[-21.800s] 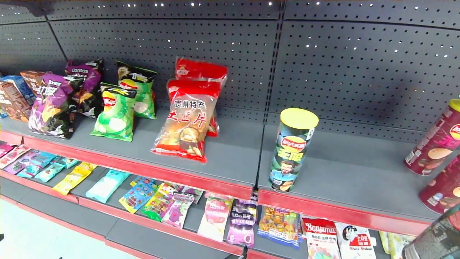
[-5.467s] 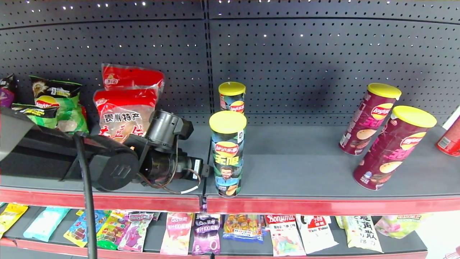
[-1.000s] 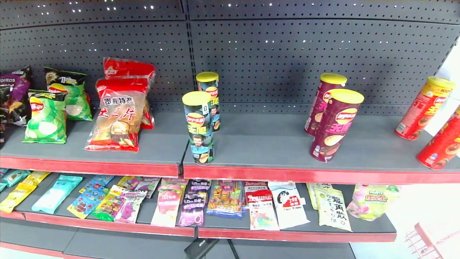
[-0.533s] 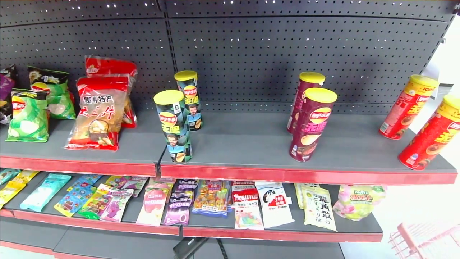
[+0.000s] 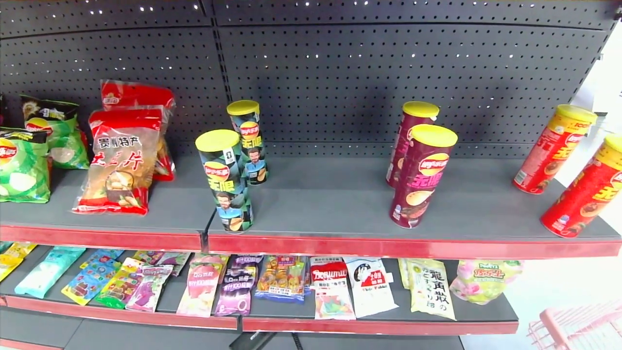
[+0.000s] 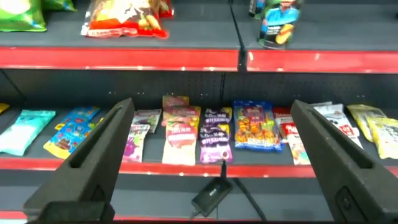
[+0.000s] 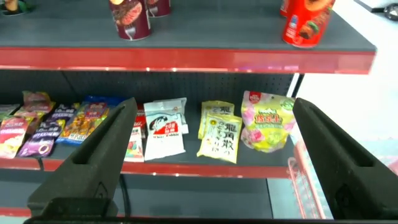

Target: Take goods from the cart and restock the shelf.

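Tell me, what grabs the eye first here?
Along the upper shelf stand three pairs, all tall with yellow lids: green-black cans left of the middle, maroon cans right of it, red cans at the right end. Below, bright candy packets lie in a row on the lower shelf.

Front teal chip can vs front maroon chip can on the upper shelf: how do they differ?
Colour: the teal can has a dark pattern with a man's face; the maroon can shows a chip picture. Place: the teal can stands by the seam in the shelf; the maroon can stands farther right, mid-panel. Both are upright, yellow-lidded, the same shape, and near the front edge.
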Controlling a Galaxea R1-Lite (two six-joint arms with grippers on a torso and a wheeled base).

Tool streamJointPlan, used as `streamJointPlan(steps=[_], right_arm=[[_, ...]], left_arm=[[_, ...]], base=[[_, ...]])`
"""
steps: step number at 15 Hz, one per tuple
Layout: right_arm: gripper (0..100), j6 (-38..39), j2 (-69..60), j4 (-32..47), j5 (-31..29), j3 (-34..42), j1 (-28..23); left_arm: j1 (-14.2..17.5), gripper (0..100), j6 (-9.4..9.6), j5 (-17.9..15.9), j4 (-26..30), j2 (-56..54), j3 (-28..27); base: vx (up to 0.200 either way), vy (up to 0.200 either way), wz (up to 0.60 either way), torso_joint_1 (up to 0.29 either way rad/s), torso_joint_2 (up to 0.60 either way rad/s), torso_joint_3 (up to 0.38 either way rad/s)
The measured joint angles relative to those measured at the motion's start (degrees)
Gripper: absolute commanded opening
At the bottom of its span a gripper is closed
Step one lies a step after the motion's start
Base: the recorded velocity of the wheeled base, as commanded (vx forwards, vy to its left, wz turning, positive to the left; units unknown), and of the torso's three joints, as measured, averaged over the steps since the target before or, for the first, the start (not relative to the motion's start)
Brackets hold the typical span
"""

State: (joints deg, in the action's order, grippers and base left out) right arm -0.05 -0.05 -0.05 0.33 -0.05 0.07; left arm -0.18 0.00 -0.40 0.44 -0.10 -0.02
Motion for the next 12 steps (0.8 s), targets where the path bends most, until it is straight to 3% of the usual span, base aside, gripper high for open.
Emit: streamJointPlan(steps=[3,12], right_arm=[[100,-0.02,0.0,-0.02,-0.01,0.0,0.0],[100,-0.02,0.0,-0.02,0.0,0.05,0.0]], left_arm=[[0.02,100,0.0,0.0,-0.04,0.0,0.02],[0.0,100,0.0,0.07,0.0,0.02,0.02]], base=[[0.0,0.0,0.0,0.0,0.0,0.0],[0.0,-0.2,0.0,0.0,0.0,0.002]])
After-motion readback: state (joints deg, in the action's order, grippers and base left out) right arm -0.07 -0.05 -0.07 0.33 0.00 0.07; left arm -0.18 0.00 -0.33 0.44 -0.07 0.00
